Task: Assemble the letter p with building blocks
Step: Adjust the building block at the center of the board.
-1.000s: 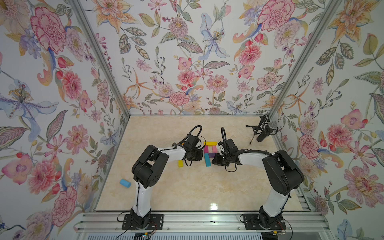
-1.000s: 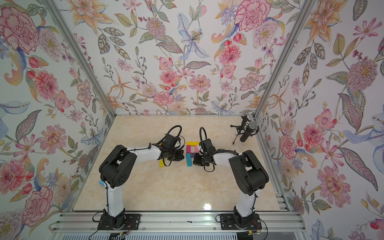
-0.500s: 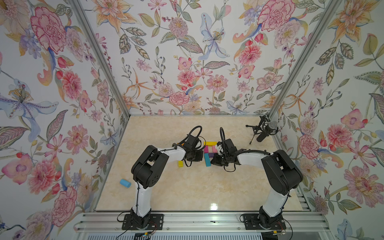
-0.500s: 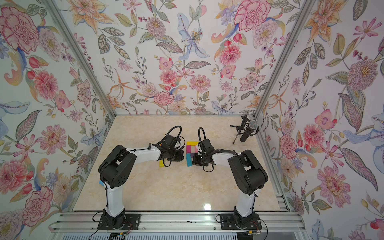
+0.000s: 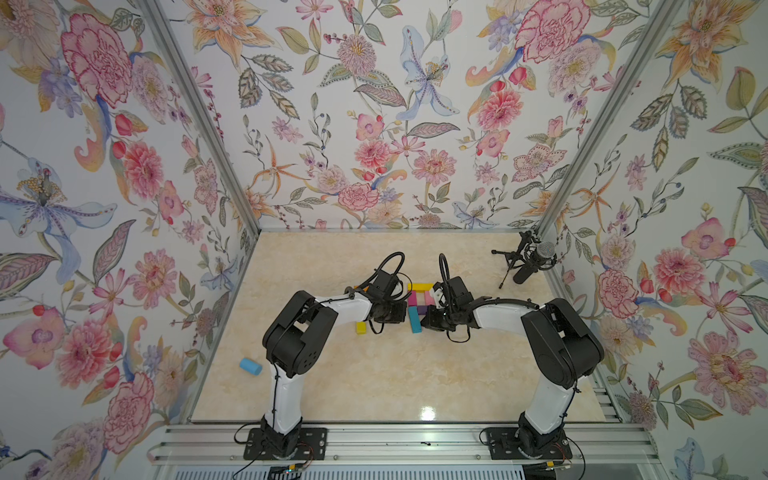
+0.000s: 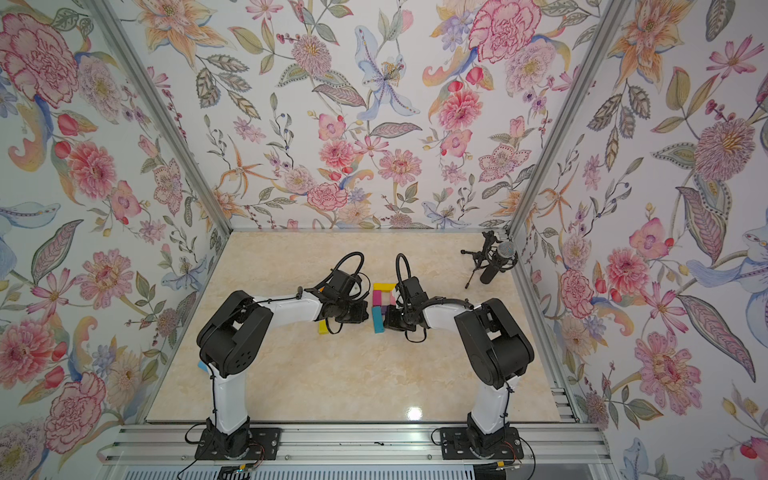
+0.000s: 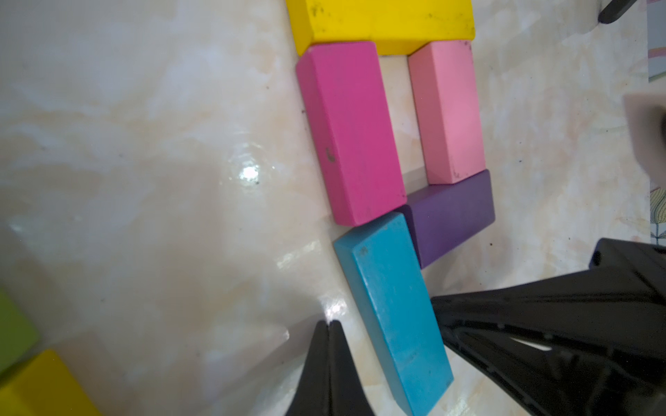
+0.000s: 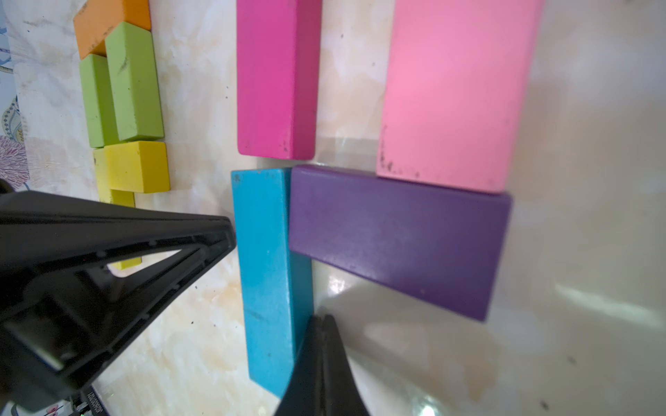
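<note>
**Top views.** Judged step: squaring the stem of a nearly finished P by nudging, not lifting. Found the letter at mid-worktop [image 5: 374, 374], with the left tool [image 5: 404, 319] and the right tool [image 5: 424, 322] low on opposite sides of the teal brick [image 5: 414, 321]. Noted a spare yellow brick [image 5: 360, 327] apart, beside the left arm.

**Left wrist view.** Recommend slow, short pushes, using the two shut tips as opposed fences. Found the left tool [image 7: 329, 324] clenched on nothing, just beside the outer long side of the teal brick [image 7: 394, 309], a sliver of worktop between. Found the right tool [image 7: 438, 306] at the opposite long side; cannot tell whether touching. Recorded the stem slanted slightly off the line of the magenta brick [image 7: 351, 133], one corner against the purple brick [image 7: 450, 219]. Recorded the pink brick [image 7: 447, 111] and the long yellow brick [image 7: 385, 21] completing the bowl.

**Right wrist view.** Recommend keeping pressure off the purple brick [image 8: 396, 241], lest the bowl shift, and stopping once flush under the magenta brick. Found the right tool [image 8: 320, 320] clenched and empty, tips against the teal brick's inner lower edge. Found the left tool [image 8: 227, 230] close to the outer face. Noted lime green bricks [image 8: 133, 83] and an orange brick [image 8: 108, 25] well apart.
</note>
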